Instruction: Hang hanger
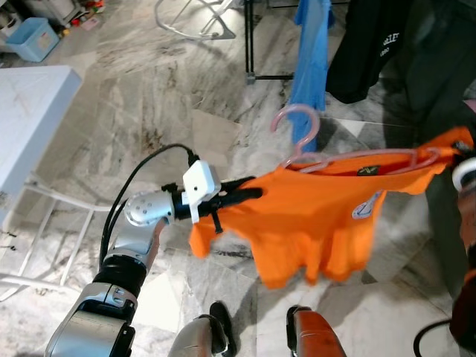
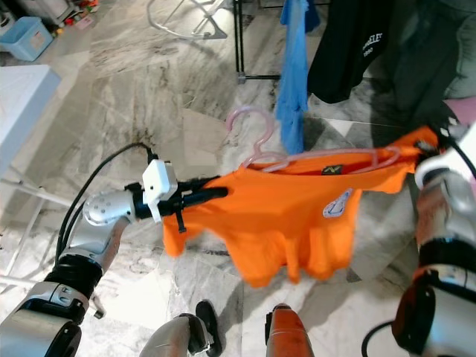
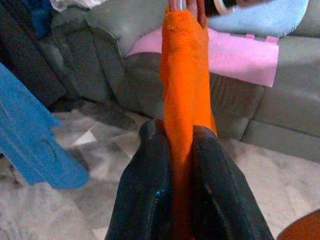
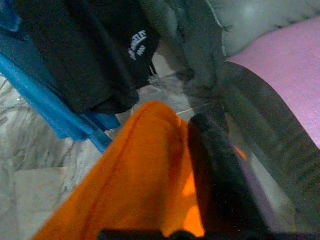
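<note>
marble floor (image 1: 149, 97), blue bin (image 1: 31, 39)

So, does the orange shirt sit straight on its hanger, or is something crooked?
It looks crooked. The orange shirt sags toward the left gripper, which pinches its sleeve, and the pink hanger tilts, its hook in the air. The right gripper holds the other shoulder.

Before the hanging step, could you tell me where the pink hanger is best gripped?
Grip the pink hanger at the neck just below its hook, coming from above: the hook stands clear of the orange shirt, while cloth covers the arms.
</note>
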You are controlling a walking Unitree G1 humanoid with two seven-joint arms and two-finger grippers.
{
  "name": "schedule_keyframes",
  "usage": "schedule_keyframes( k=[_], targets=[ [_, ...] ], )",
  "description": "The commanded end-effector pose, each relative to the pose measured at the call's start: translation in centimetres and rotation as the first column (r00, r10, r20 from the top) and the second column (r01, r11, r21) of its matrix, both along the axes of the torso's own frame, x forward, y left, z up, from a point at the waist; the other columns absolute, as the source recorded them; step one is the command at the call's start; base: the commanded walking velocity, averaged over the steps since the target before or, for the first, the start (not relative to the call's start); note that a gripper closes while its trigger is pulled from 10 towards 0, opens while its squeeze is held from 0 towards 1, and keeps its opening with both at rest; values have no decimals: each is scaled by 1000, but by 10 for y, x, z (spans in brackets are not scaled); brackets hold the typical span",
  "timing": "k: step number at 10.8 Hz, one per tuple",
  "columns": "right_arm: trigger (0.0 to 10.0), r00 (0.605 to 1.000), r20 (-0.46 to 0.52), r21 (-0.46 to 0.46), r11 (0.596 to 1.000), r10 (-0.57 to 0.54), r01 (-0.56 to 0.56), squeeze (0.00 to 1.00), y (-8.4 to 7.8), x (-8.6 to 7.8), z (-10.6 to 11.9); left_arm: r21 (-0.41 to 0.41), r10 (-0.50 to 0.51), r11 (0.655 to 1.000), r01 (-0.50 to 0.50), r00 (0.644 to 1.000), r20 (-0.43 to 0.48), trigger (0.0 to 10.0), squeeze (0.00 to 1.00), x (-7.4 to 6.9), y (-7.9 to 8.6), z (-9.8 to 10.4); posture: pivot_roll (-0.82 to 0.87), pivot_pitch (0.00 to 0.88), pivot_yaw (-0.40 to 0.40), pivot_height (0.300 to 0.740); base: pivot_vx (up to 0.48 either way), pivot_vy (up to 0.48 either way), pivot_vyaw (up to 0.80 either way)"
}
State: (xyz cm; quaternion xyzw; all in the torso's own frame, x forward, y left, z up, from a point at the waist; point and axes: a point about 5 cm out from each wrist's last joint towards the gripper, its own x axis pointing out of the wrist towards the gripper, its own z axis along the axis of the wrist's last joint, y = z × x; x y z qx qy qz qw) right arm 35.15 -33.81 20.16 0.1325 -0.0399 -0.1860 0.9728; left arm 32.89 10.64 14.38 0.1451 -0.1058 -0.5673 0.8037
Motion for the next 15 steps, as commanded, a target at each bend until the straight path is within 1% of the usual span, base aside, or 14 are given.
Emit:
schedule_keyframes(
  k=[1, 2, 3, 4, 5, 6, 7, 9, 10, 11, 12, 13, 14, 15],
  targets=[
    [0, 997, 53, -17, 999, -50, 51, 0, -11, -4, 19, 52, 65, 997, -63, 997, -41, 0, 0, -2, 23, -15, -304, 256, 131, 740, 0, 0, 0],
    [0, 997, 72, -41, 999, -20, 23, 0, -3, 0, 28, 65, 96, 994, -93, 994, -51, 0, 0, -1, 25, -18, -308, 254, 131, 740, 0, 0, 0],
    [0, 996, 91, -85, 996, 17, -9, 0, 6, 3, 38, 78, 144, 987, -139, 988, -58, 0, 0, 3, 29, -21, -317, 252, 129, 740, 0, 0, 0],
    [0, 994, 103, -116, 993, 44, -32, 0, 12, 4, 46, 92, 188, 979, -183, 981, -54, 0, 0, 6, 32, -23, -322, 252, 128, 740, 0, 0, 0],
    [0, 991, 113, -136, 989, 73, -57, 0, 18, 5, 56, 131, 261, 958, -254, 965, -35, 0, 0, 10, 36, -27, -332, 248, 128, 740, 0, 0, 0],
    [0, 987, 115, -140, 986, 110, -94, 0, 28, 6, 58, 140, 315, 942, -307, 948, -39, 0, 0, 11, 36, -33, -340, 242, 128, 740, 0, 0, 0],
    [0, 981, 104, -152, 978, 161, -144, 0, 42, 9, 55, 144, 373, 920, -365, 927, -30, 0, 0, 13, 33, -38, -346, 233, 125, 740, 0, 0, 0],
    [0, 955, 72, -192, 944, 288, -270, 0, 77, 12, 46, 89, 436, 899, -430, 898, -67, 0, 0, 12, 19, -46, -352, 220, 118, 740, 0, 0, 0],
    [0, 935, 39, -206, 918, 353, -338, 0, 100, 13, 35, 52, 467, 884, -465, 880, -87, 0, 0, 11, 3, -50, -343, 225, 107, 740, 0, 0, 0],
    [0, 921, 21, -191, 906, 388, -378, 0, 116, 14, 29, 17, 488, 872, -489, 867, -107, 0, 0, 11, -7, -51, -343, 238, 106, 740, 0, 0, 0],
    [0, 909, 8, -189, 894, 416, -407, 0, 129, 14, 24, -19, 491, 867, -498, 861, -135, 0, 0, 10, -15, -51, -344, 231, 107, 740, 0, 0, 0],
    [0, 895, -1, -180, 880, 446, -439, 0, 141, 15, 18, -33, 478, 873, -487, 866, -148, 0, 0, 8, -23, -52, -343, 228, 106, 740, 0, 0, 0],
    [0, 880, -32, -170, 865, 474, -472, 0, 156, 14, 8, -91, 482, 860, -502, 857, -181, 0, 0, 8, -29, -49, -342, 224, 107, 740, 0, 0, 0],
    [0, 865, -62, -181, 847, 498, -501, 0, 165, 12, 1, -124, 484, 852, -509, 855, -184, 0, 0, 9, -33, -46, -340, 219, 108, 740, 0, 0, 0]
  ],
)
